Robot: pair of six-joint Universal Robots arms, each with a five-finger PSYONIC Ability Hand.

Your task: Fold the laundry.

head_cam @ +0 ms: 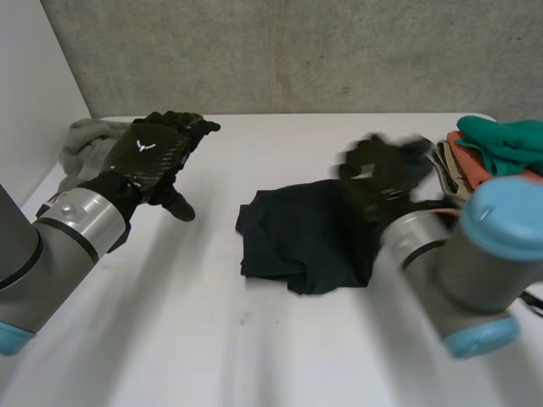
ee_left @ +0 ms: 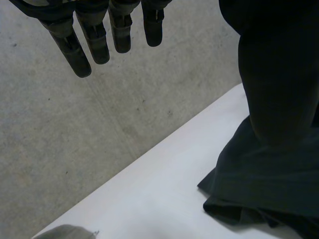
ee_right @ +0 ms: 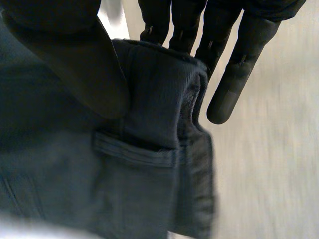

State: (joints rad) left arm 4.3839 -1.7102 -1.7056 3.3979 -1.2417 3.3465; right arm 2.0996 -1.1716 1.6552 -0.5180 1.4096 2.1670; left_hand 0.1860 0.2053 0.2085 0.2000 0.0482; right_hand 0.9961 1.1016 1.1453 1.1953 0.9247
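The right hand [ee_right: 75,59] is clamped on the dark garment [ee_right: 149,189]. In its wrist view the thumb lies on top of a thick stitched edge with a belt loop, and the fingers [ee_right: 229,94] reach down behind that edge, so the cloth is pinched between them. In the head view this grip sits at the garment's right side, and the rest lies crumpled in the middle of the white table [head_cam: 280,140]. The left hand [head_cam: 157,153] hangs above the table well to the left, fingers straight and apart, holding nothing. A grey cloth [head_cam: 85,140] lies at the far left and a pile of clothes [head_cam: 501,144] at the far right. This looks like the start of a fold: one edge is taken and the garment is not yet flat. The next move probably calls for the left hand to take the opposite edge so both can spread it.
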